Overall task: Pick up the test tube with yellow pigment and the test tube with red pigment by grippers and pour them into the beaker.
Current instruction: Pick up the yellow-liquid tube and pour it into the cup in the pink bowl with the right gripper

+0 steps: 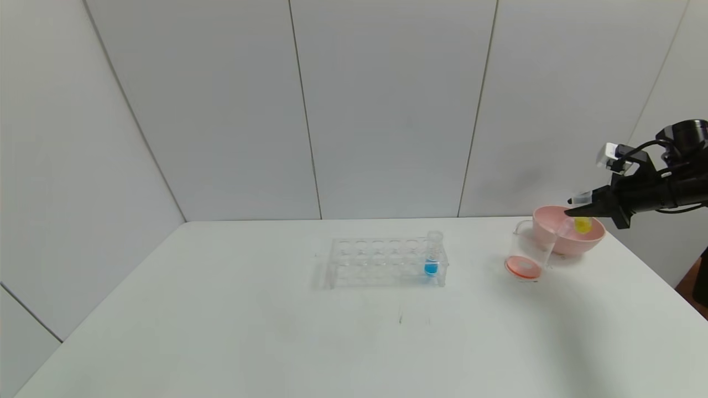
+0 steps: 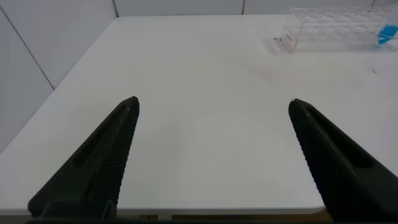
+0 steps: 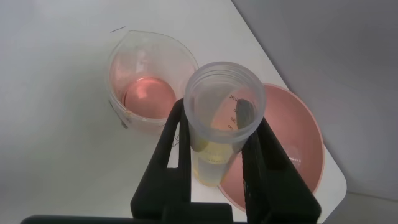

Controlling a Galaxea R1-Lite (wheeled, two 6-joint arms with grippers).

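The right pincer (image 1: 575,210) is clenched on the test tube with yellow pigment (image 3: 219,127), held over the pink bowl (image 1: 589,239). The beaker (image 1: 530,250), already holding red liquid, stands just beside, toward the robot's left. The left pincer (image 2: 211,155) hangs released over the desk (image 1: 276,331), well apart.

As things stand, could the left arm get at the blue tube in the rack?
Probably yes. The left gripper hangs open over bare table, and nothing lies between it and the rack holding the blue tube. The right gripper is busy away by the beaker.
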